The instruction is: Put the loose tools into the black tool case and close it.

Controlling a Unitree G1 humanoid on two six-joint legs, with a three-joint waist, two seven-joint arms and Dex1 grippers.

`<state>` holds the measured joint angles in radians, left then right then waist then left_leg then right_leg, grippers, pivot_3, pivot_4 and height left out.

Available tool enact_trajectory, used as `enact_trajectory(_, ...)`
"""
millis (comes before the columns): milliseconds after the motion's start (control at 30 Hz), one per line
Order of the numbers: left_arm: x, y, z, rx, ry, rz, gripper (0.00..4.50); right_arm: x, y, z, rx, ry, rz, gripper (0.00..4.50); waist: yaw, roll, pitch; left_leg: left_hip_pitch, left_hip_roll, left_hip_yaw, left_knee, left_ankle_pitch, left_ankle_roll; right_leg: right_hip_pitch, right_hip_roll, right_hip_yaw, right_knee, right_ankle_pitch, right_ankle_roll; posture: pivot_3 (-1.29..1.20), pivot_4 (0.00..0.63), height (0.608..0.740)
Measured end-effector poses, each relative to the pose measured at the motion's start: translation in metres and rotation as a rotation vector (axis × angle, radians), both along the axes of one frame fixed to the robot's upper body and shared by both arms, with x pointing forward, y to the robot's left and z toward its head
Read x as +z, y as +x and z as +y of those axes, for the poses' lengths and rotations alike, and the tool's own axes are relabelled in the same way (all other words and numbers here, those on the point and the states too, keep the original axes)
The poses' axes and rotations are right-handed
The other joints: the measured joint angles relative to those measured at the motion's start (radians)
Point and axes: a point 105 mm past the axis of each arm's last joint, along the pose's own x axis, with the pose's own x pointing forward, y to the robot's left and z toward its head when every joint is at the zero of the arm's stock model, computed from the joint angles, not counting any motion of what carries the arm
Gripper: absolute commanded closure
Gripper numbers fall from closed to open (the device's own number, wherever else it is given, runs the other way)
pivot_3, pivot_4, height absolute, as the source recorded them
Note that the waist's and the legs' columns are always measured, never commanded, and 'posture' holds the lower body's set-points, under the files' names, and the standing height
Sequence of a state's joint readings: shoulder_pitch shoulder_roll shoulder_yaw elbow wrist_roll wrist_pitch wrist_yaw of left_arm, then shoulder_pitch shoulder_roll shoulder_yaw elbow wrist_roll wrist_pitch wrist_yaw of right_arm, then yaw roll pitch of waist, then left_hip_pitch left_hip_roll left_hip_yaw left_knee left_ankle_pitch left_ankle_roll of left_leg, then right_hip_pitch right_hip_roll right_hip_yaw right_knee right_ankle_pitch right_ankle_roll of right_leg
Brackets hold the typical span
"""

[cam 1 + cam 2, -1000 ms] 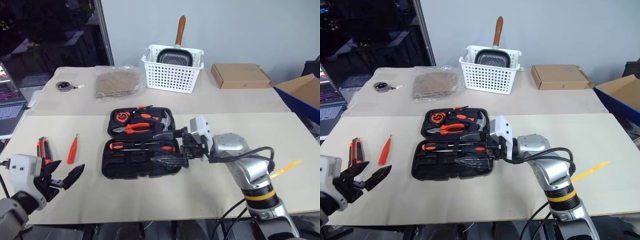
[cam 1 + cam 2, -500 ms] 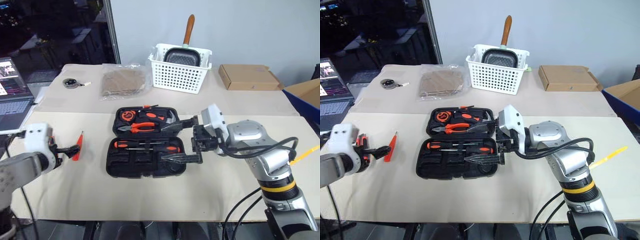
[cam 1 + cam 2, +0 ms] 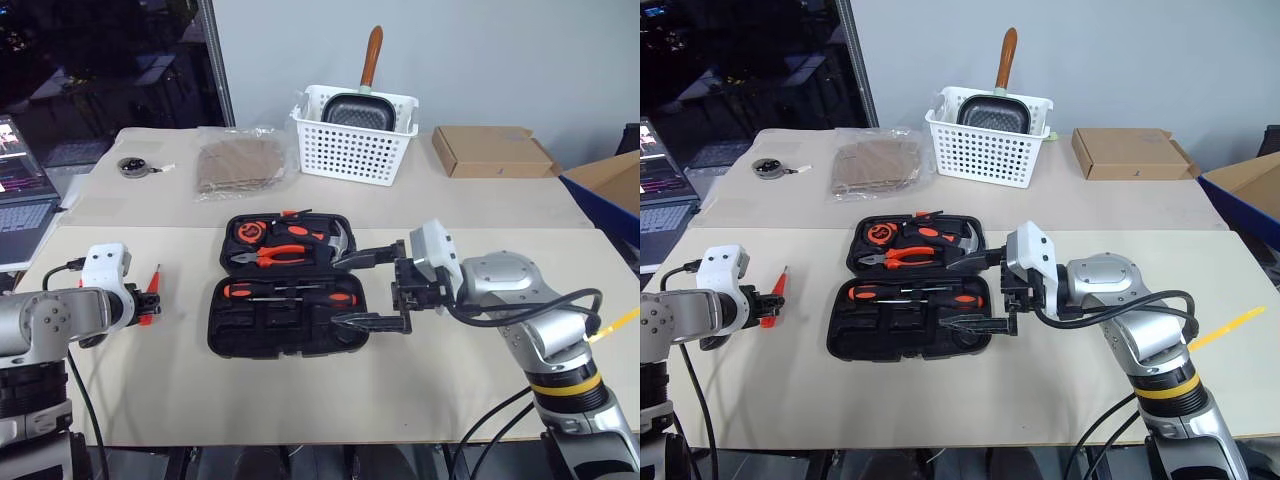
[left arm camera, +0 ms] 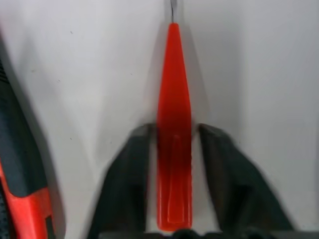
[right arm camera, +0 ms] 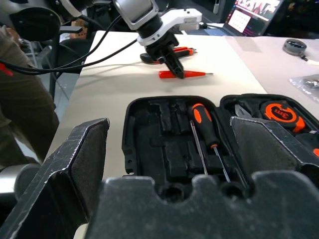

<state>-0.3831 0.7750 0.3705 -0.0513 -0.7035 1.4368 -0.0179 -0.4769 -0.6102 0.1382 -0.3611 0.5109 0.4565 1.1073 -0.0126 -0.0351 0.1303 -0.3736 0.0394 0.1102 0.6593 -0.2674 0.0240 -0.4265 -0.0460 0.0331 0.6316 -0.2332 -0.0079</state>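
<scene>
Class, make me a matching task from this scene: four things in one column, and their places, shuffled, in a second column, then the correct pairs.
Column one:
1. small orange pointed tool
2. two screwdrivers
3. frying pan
4. brown cardboard box

Column two:
A. in the white basket
B. between the left end effector fingers
C. on the table, right of the basket
D. in the open black tool case

Pairs: 1-B, 2-D, 3-A, 4-C

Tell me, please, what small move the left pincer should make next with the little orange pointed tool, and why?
Probably finish closing, then lift. The left pincer has its two black fingers on either side of the small all-orange pointed tool, which lies flat on the pale table beside the orange-and-black utility knife. The open black plastic tool case has empty moulded slots waiting.
</scene>
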Motion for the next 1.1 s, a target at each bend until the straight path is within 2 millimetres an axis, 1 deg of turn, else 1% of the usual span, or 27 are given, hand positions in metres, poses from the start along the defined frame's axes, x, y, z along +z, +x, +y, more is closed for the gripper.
enact_trajectory(67,0.001,-0.002,-0.004,-0.027,-0.008,-0.012,4.05,-0.002,0.001,-0.002,-0.010,-0.002,0.002,0.00,0.000,0.000,0.000,0.000,0.000,0.000,0.000,0.000,0.000,0.000,0.000,0.000,0.000,0.000,0.000,0.00,0.150,0.740)
enact_trajectory(133,0.008,-0.003,-0.008,-0.073,-0.021,-0.054,4.05,-0.004,0.002,-0.004,-0.028,-0.007,0.001,0.00,0.000,0.000,0.000,0.000,0.000,0.000,0.000,0.000,0.000,0.000,-0.001,0.000,0.000,0.000,0.000,0.00,0.150,0.740)
enact_trajectory(200,0.024,-0.004,-0.020,-0.193,-0.035,-0.136,4.05,-0.005,0.004,-0.008,-0.049,-0.013,0.001,0.00,0.000,0.000,0.000,-0.001,0.000,0.000,0.000,0.000,0.000,-0.001,-0.001,0.000,-0.001,0.000,0.000,0.00,0.150,0.740)
enact_trajectory(300,0.057,-0.008,-0.049,-0.459,-0.033,-0.267,4.05,-0.008,0.005,-0.014,-0.083,-0.007,0.009,0.00,0.001,0.000,0.000,-0.001,0.000,0.000,0.000,0.000,0.000,-0.001,-0.002,-0.001,-0.001,-0.001,-0.001,0.00,0.150,0.740)
enact_trajectory(333,0.067,-0.013,-0.064,-0.614,0.015,-0.297,4.05,-0.010,0.004,-0.015,-0.091,-0.008,0.014,0.00,0.001,0.000,0.000,-0.001,0.000,0.000,0.000,0.000,-0.001,-0.001,-0.003,-0.001,-0.001,-0.001,-0.001,0.00,0.150,0.740)
enact_trajectory(367,0.071,-0.015,-0.072,-0.699,0.043,-0.308,4.05,-0.011,0.004,-0.015,-0.095,-0.008,0.017,0.00,0.001,0.001,0.001,-0.001,0.000,0.000,-0.001,0.000,-0.001,-0.001,-0.005,-0.001,-0.001,-0.001,-0.001,0.00,0.150,0.740)
enact_trajectory(400,0.070,-0.020,-0.085,-0.848,0.098,-0.301,4.05,-0.012,0.002,-0.015,-0.097,-0.008,0.018,0.00,0.001,0.003,0.002,0.000,0.000,0.001,-0.001,0.000,0.000,-0.001,-0.006,0.000,-0.001,-0.001,-0.002,0.00,0.150,0.740)
enact_trajectory(433,0.065,-0.024,-0.094,-0.952,0.130,-0.281,4.05,-0.013,0.000,-0.016,-0.098,-0.009,0.021,0.00,0.001,0.005,0.002,0.000,-0.001,0.001,-0.001,0.000,0.000,0.000,-0.006,-0.001,-0.001,-0.001,-0.002,0.00,0.150,0.740)
enact_trajectory(467,0.056,-0.024,-0.104,-1.093,0.195,-0.256,4.05,-0.015,-0.003,-0.018,-0.102,-0.014,0.027,0.00,0.003,0.007,0.003,0.000,-0.002,0.001,-0.001,0.000,0.000,0.000,-0.006,-0.001,-0.001,-0.001,-0.002,0.00,0.150,0.740)
enact_trajectory(533,0.041,-0.023,-0.113,-1.250,0.257,-0.222,4.05,-0.016,-0.004,-0.021,-0.113,-0.015,0.035,0.00,0.004,0.007,0.004,0.000,-0.003,0.002,0.000,0.000,0.001,0.000,-0.005,-0.001,-0.001,-0.001,-0.002,0.00,0.150,0.740)
enact_trajectory(567,0.036,-0.021,-0.117,-1.307,0.280,-0.212,4.05,-0.016,-0.005,-0.023,-0.120,-0.019,0.036,0.00,0.007,0.007,0.004,-0.001,-0.003,0.002,0.000,0.001,0.001,0.000,0.001,-0.001,-0.001,-0.001,-0.002,0.00,0.150,0.740)
enact_trajectory(600,0.032,-0.018,-0.120,-1.352,0.295,-0.207,4.05,-0.015,-0.005,-0.025,-0.130,-0.021,0.035,0.00,0.009,0.007,0.004,-0.001,-0.003,0.002,0.001,0.001,0.002,0.000,0.002,-0.001,-0.002,-0.001,-0.001,0.00,0.150,0.740)
enact_trajectory(667,0.028,-0.004,-0.132,-1.461,0.339,-0.218,4.05,-0.016,-0.010,-0.032,-0.156,-0.031,0.041,0.00,0.018,0.007,0.004,-0.003,-0.005,0.001,0.002,0.001,0.004,0.000,0.003,-0.001,-0.002,0.000,0.002,0.00,0.150,0.740)
enact_trajectory(767,0.021,0.005,-0.142,-1.568,0.361,-0.203,4.05,-0.020,-0.018,-0.038,-0.173,-0.041,0.063,0.00,0.022,0.006,0.004,-0.005,-0.006,0.001,0.003,-0.001,0.008,0.000,0.003,0.000,-0.002,-0.001,0.005,0.00,0.150,0.740)
enact_trajectory(833,0.021,0.009,-0.146,-1.610,0.371,-0.193,4.05,-0.021,-0.021,-0.041,-0.188,-0.041,0.068,0.00,0.019,0.007,0.004,-0.006,-0.006,0.001,0.004,-0.002,0.010,-0.001,0.004,0.002,-0.002,-0.002,0.007,0.00,0.150,0.740)
enact_trajectory(967,0.018,0.011,-0.149,-1.681,0.393,-0.170,4.05,-0.025,-0.023,-0.046,-0.226,-0.042,0.078,0.00,0.021,0.007,0.004,-0.006,-0.006,0.001,0.006,-0.003,0.011,0.000,0.003,0.003,-0.002,-0.003,0.008,0.00,0.150,0.740)
enact_trajectory(1100,0.015,0.012,-0.150,-1.708,0.410,-0.142,4.05,-0.029,-0.026,-0.047,-0.239,-0.041,0.090,0.00,0.020,0.007,0.004,-0.005,-0.006,0.000,0.008,-0.003,0.011,0.002,0.003,0.003,-0.001,-0.003,0.009,0.00,0.150,0.740)
